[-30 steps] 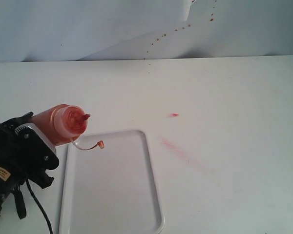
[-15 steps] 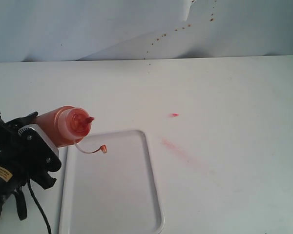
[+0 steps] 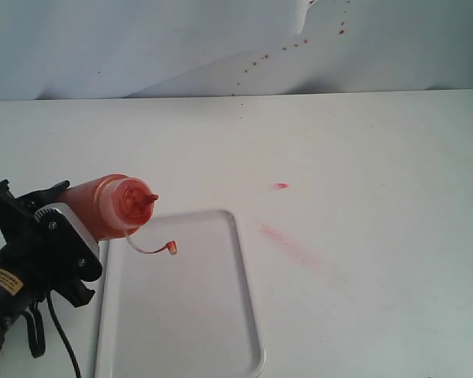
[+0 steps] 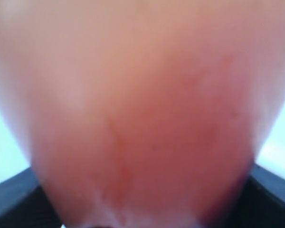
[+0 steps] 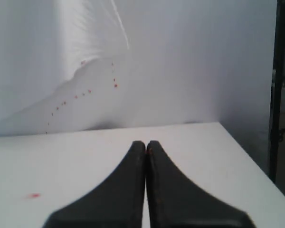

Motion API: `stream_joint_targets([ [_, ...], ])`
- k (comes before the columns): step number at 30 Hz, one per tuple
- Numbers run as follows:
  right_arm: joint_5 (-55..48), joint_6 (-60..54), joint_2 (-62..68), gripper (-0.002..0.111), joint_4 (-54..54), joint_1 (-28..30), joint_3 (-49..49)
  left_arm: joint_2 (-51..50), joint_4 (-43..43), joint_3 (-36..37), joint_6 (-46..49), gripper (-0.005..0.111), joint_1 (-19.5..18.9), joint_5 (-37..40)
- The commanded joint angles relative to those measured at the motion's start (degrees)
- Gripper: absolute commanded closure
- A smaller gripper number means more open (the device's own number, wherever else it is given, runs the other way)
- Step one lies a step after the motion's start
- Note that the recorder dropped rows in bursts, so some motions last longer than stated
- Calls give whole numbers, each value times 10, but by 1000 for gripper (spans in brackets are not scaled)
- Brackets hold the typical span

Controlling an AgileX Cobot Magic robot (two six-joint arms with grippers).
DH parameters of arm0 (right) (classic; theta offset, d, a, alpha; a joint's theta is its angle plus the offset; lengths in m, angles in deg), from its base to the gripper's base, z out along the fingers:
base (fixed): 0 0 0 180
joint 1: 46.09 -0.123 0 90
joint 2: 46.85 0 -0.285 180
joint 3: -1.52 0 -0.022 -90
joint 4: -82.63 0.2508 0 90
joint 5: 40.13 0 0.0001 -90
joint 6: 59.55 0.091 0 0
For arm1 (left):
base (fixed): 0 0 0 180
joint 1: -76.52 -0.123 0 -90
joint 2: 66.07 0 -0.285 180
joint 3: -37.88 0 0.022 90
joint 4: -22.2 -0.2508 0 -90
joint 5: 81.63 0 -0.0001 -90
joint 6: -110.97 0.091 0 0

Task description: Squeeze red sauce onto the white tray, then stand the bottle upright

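Observation:
The bottle [image 3: 110, 206], translucent orange-red from the red sauce inside, lies nearly level in the air over the far left corner of the white tray [image 3: 197, 315]. Its pointed red nozzle [image 3: 147, 199] faces right. The small cap [image 3: 173, 250] dangles on its thin tether just above the tray. My left gripper [image 3: 63, 206] is shut on the bottle's lower body. In the left wrist view the bottle [image 4: 142, 104] fills the picture as a blur. The tray's surface shows plain white. My right gripper [image 5: 146, 145] is shut on nothing above the bare table, and is outside the exterior view.
A small red drop [image 3: 281, 186] and a faint pinkish smear [image 3: 284, 238] mark the table right of the tray. Brownish spatter [image 3: 284, 47] dots the white backdrop. In the right wrist view the table's edge [image 5: 249, 156] is near.
The left gripper and bottle have shifted a little to the right. The dangling cap has swung right with them. The right gripper has risen and turned a little.

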Motion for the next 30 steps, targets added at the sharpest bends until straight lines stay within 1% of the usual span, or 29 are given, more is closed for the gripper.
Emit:
stream_joint_targets([
  [1,82,-2,-2,108,-6,-3,-2,2,-5,0,-1,107,3,-33],
  [5,128,-2,-2,108,28,-3,-2,2,-6,0,-1,107,3,-33],
  [14,138,6,-2,108,130,-3,-2,2,-6,-1,-2,107,3,-33],
  [19,138,60,-2,108,127,-3,-2,2,-17,-1,-2,107,3,-33],
  [22,131,84,-2,108,98,-6,-2,2,-19,-1,-2,107,3,-33],
  [25,131,136,-2,108,31,-26,-2,2,-19,-1,-2,107,3,-33],
  [27,131,185,-2,108,-40,-52,-2,2,-19,-1,-2,107,3,-33],
  [30,158,269,-2,108,-167,-100,-2,2,-19,-1,-1,107,3,-33],
])
